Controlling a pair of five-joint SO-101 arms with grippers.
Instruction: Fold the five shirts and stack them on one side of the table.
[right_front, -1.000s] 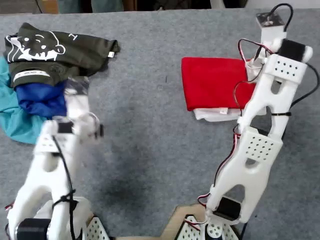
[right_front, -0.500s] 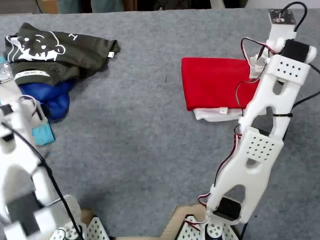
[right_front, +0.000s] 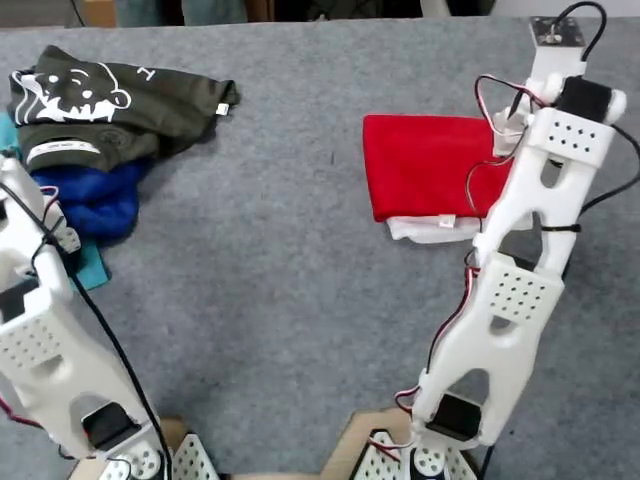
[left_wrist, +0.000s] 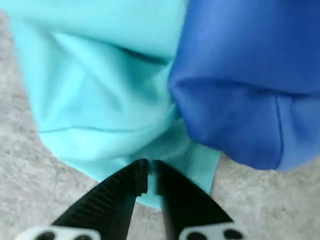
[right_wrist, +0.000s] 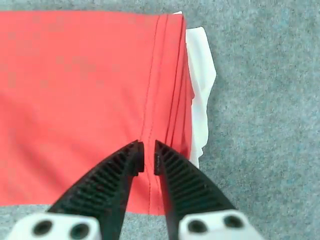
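Open table (right_front: 290, 270) separates shirt heap (right_front: 100, 120) from folded stack (right_front: 425, 170).

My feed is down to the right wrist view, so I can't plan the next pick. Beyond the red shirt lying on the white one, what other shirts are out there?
Observer: Three unfolded ones lie heaped on the left side of the table: a dark green shirt, a blue shirt and a teal shirt.
Operator: How are they layered?
Observer: The dark green shirt overlaps the blue shirt, which lies over the teal shirt.
Operator: And the left gripper?
Observer: The left gripper, jaws shut, is at the teal shirt's edge, beside the blue shirt.
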